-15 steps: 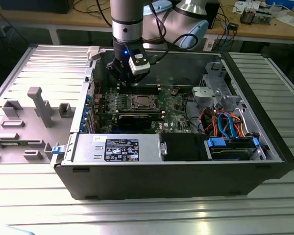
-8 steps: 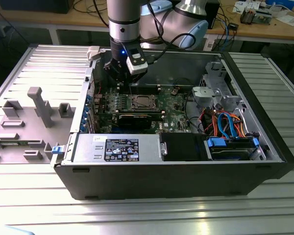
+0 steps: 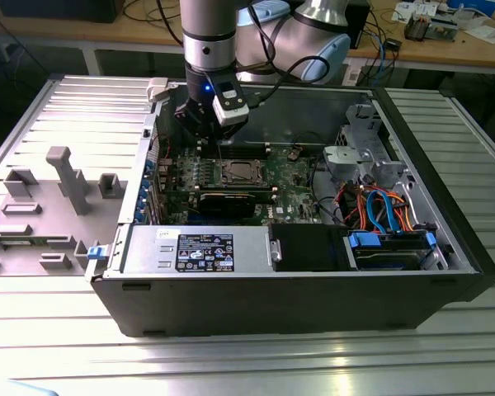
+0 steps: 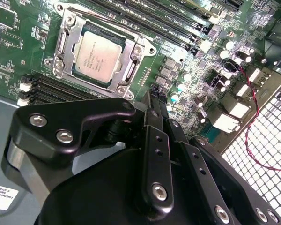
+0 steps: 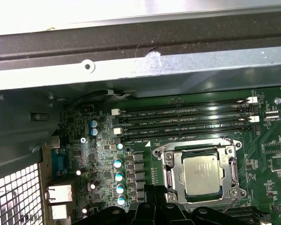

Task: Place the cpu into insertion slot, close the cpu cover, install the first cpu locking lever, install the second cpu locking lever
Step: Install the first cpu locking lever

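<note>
Second wrist view: cpu (image 4: 97,57) is seated in the insertion slot (image 4: 62,47), judged light, stiff but fragile, best taken by its edges. Gripper (image 4: 158,104) is shut, holding nothing.

Counted on inspection:
- One robot arm (image 3: 208,33), carrying one hand (image 3: 210,139).
- One open computer case (image 3: 272,305), set on one ribbed worktop (image 3: 247,363).
- One motherboard (image 3: 297,177).
- One cpu (image 5: 203,174).
- One cpu cover (image 5: 199,150).
- Four long memory slots (image 5: 185,117), banked together in the first wrist view.
- One labelled power-supply box (image 3: 148,247).
</note>
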